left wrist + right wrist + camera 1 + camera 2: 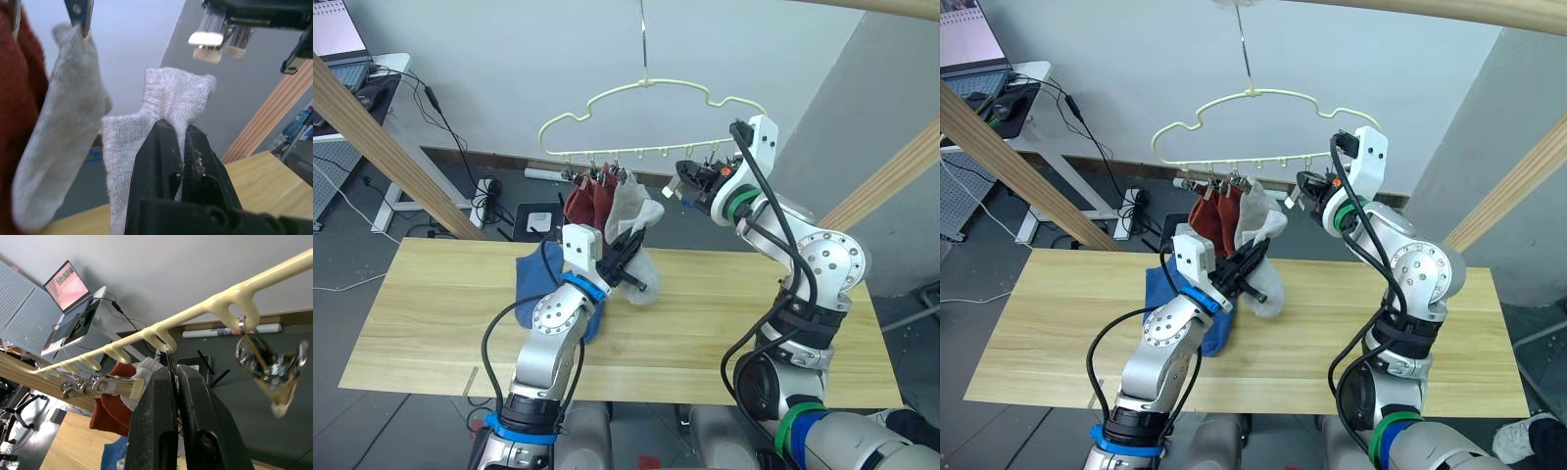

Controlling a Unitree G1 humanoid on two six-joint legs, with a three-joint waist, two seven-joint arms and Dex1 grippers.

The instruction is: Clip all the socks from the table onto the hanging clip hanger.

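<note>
A grey sock (161,103) is clamped in the left gripper (182,134), just below the clip hanger (646,108). The right gripper (175,374), fingers together, sits at a clip (115,386). The cuff should be raised fully between the clip's jaws before release.

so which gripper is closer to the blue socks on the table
Left. The left gripper holds a grey sock nearer to the blue socks; the right gripper is up at the hanger.
</note>
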